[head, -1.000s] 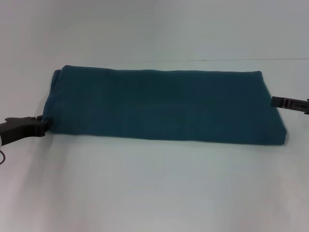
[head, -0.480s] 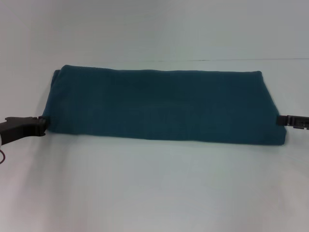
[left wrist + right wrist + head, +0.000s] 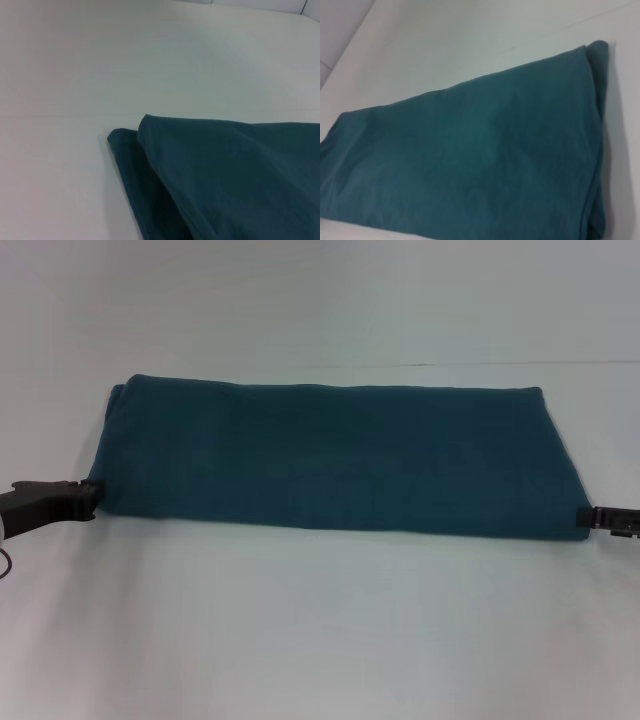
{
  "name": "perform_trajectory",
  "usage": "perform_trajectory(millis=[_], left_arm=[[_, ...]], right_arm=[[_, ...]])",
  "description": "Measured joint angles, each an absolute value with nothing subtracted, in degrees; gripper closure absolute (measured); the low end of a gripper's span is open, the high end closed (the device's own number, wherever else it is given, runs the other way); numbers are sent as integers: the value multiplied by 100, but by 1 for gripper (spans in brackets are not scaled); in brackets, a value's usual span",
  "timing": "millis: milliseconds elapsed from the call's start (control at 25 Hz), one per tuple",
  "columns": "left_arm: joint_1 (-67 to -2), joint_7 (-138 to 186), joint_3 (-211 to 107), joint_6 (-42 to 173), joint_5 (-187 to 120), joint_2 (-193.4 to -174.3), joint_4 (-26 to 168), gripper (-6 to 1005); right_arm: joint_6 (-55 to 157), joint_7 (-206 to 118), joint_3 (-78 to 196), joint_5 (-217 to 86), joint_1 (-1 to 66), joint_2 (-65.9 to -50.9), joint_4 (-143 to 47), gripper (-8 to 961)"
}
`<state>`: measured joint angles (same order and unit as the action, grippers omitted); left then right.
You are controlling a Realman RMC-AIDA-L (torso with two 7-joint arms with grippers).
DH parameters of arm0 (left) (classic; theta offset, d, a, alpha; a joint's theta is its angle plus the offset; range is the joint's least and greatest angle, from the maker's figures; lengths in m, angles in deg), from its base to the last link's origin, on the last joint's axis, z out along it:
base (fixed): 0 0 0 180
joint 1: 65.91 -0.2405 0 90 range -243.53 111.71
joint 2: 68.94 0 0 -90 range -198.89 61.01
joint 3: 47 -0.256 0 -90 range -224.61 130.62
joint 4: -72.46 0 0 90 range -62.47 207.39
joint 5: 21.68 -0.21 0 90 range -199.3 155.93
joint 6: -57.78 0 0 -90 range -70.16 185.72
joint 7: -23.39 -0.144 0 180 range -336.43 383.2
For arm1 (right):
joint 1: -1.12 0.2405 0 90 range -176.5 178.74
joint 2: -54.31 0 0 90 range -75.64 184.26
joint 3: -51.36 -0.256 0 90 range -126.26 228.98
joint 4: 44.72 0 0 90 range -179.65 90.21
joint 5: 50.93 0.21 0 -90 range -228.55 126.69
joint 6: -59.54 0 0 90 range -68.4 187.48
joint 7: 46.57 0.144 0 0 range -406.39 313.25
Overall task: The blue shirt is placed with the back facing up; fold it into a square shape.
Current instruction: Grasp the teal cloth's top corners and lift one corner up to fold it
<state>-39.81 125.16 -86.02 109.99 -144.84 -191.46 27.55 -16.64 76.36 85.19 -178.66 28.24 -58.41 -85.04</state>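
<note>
The blue shirt (image 3: pixel 335 460) lies folded into a long band, not yet square; left claw (image 3: pixel 88 499) and right claw (image 3: pixel 588 517) touch its ends, grip indiscernible.

You had a plain white table (image 3: pixel 320 630) under soft, even light — a thin seam crossed its far side.

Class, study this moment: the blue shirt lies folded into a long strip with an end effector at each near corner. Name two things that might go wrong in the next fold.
1. The blue shirt shows stacked layers at its left end; the left end effector may catch only some, so the rest could sag or slide.
2. The right end effector sits at the very tip of the near corner, so a thin grip might slip, leaving a skewed fold instead of a square.
</note>
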Motion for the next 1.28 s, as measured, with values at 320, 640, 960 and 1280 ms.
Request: perform_trajectory(millis=[320, 640, 960, 1280], left_arm=[[-3976, 12506, -8602, 10995, -14481, -19146, 2755, 997], [-3970, 12492, -8602, 10974, -14481, -19146, 2755, 997], [-3972, 12490, -8602, 10964, -14481, -19146, 2755, 997], [-3937, 12501, -8602, 10978, -14481, -19146, 2758, 996]], right_arm=[[-1241, 7555, 8537, -17872, 2944, -5986, -8385, 102], [-984, 7455, 8563, -17881, 3114, -6012, -8021, 111], [-913, 7388, 8603, -17881, 3144, -6013, -8014, 119], [-812, 7192, 8610, -17874, 3170, -6057, -8014, 159]])
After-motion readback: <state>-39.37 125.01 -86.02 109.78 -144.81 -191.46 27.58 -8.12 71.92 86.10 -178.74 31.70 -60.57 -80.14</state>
